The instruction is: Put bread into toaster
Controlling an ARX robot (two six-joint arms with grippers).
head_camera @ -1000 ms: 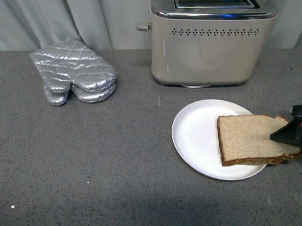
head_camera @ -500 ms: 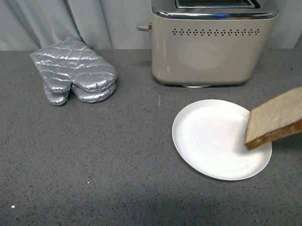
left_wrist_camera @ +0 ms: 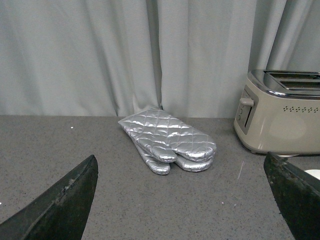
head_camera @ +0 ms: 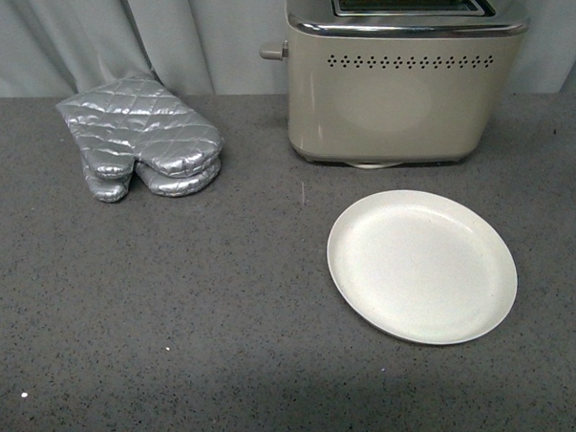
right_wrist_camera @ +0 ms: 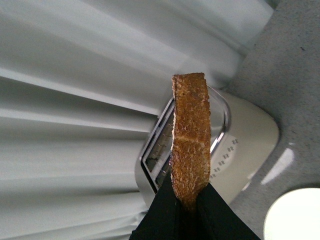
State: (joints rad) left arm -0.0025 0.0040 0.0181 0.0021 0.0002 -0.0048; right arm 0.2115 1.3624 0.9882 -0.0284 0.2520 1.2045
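Right jaws: clamped on one end of the bread (right_wrist_camera: 190, 135), free end reaching toward the slots, probably to slide in.
Left jaws: spread wide, holding nothing, idle over the counter (head_camera: 177, 307).
Plate (head_camera: 421, 266): bare.
Toaster (head_camera: 407, 86): at the back, bread not in it yet.

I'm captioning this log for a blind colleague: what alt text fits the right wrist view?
The right gripper pinches a slice of wholemeal bread, seen edge-on, with the beige toaster and its chrome-topped slots behind it. A pale curtain fills the background, and part of a white plate lies on the grey counter.
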